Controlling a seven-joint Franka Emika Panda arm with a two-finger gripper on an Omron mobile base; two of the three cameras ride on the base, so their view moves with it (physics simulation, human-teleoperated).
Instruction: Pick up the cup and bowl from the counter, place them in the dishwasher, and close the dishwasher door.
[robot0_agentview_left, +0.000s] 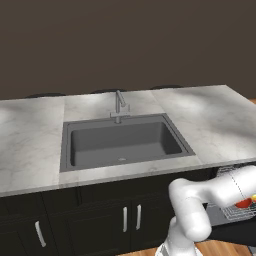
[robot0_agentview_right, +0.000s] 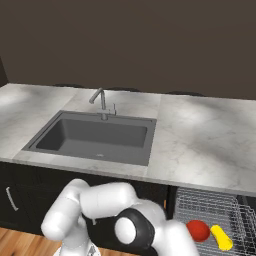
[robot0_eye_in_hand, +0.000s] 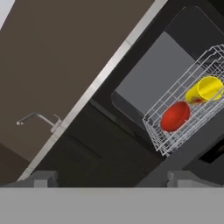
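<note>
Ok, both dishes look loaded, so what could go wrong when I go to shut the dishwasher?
The rack is slid out with the bowl and cup in it; lifting the dishwasher door now would likely jam against it. The cup lies on its side and may roll when the rack is pushed. The gripper, open, sits low beside the cabinets, so a wide swing could clip them.

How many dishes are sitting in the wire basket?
2. The red bowl lies in the rack, and the yellow cup lies on its side right beside it. The arm might hide more.
</note>
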